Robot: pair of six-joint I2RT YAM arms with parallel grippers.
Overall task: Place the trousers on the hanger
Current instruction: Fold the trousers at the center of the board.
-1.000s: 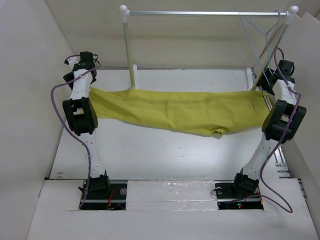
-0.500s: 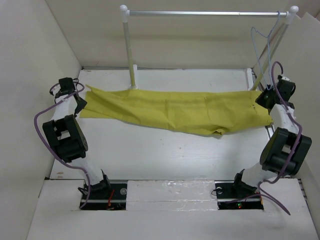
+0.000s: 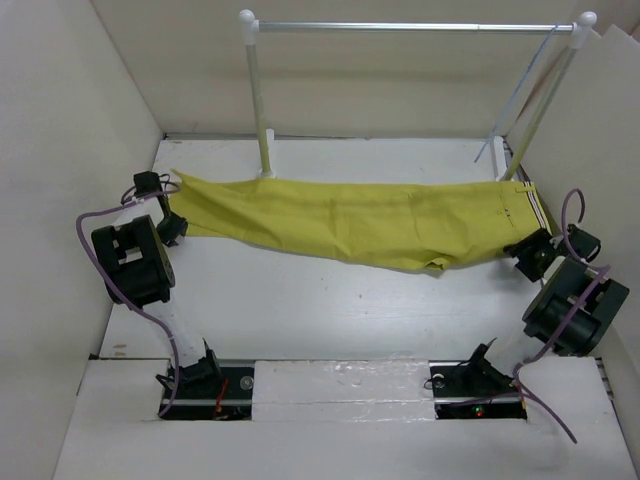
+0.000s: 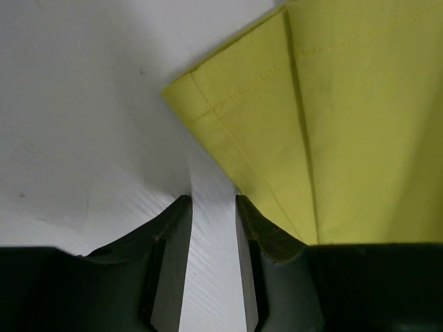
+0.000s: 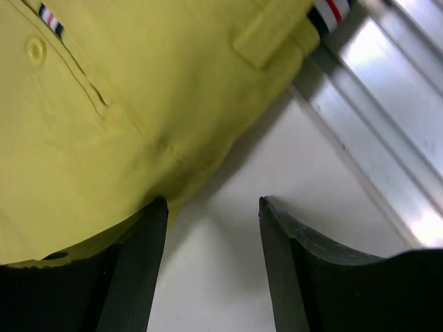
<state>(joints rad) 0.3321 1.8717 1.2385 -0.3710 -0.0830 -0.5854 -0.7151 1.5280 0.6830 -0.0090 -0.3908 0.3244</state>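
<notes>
The mustard-yellow trousers lie flat across the table, with the leg hems at the left and the striped waistband at the right. My left gripper sits just near of the hem corner. Its jaws stand a narrow way apart with only bare table between them. My right gripper is by the waist end, open and holding nothing, its left finger against the cloth's edge. The thin pale hanger hangs edge-on from the rail at the far right.
A rail with a metal bar on white posts spans the back of the table. A metal track runs along the table's right edge beside the waistband. Pale walls stand close on the left and right.
Both arms have drawn back toward the near side and off the trousers' ends. The cloth still rests flat. The hanger has turned edge-on.
</notes>
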